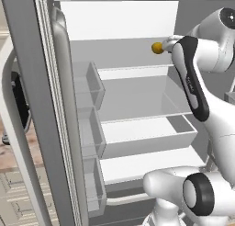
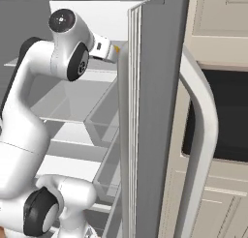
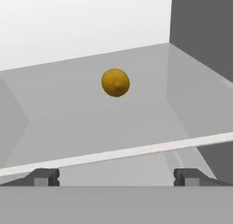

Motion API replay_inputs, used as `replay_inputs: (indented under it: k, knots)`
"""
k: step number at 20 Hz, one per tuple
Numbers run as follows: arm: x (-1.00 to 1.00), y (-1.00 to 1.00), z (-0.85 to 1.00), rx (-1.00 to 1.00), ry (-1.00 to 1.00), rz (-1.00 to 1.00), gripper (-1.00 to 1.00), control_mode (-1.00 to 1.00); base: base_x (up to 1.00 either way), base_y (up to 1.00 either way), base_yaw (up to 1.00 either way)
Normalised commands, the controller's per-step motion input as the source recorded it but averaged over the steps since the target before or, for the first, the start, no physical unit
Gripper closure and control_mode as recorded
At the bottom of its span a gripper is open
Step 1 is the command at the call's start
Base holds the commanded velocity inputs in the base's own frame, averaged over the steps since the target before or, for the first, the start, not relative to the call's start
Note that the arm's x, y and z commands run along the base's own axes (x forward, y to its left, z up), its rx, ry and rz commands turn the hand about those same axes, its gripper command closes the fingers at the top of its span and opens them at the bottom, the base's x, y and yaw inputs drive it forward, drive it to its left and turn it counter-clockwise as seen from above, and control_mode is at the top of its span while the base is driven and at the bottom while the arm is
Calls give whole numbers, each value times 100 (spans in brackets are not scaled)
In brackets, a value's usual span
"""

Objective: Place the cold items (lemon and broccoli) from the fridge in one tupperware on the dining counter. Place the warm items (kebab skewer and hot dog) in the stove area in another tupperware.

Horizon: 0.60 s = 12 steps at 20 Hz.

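Note:
The fridge (image 1: 27, 82) stands open, its white shelves bare except for the lemon (image 1: 157, 48), a small yellow-orange ball on an upper shelf. In the hand view the lemon (image 3: 115, 82) rests at mid-shelf, straight ahead of my gripper (image 3: 117, 177) and a short way beyond its tips. The fingertips (image 3: 45, 177) stand wide apart with nothing between them, so the gripper is open. From the right base view the hand (image 2: 102, 47) reaches in behind the fridge door (image 2: 155, 111). The broccoli, kebab skewer, hot dog, both tupperware and the dining counter are out of view.
Clear door bins (image 1: 89, 128) line the left door. A white drawer (image 1: 151, 135) sits below the lemon's shelf. The shelf's front lip (image 3: 136, 151) runs just ahead of the fingertips. A dark oven window (image 2: 223, 116) sits in the cabinets to the right.

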Motion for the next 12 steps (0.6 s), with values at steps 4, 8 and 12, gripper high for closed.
replay_inputs:
  k: [4, 8, 12]
  knots:
    - [31, 0, -12, -3, 0, 0, -100, -100, 0, 0, 0]
    - [34, 0, -17, -1, 0, 0, -100, -100, 0, 0, 0]
    - [40, 0, -12, 0, 0, 0, -100, -100, 0, 0, 0]
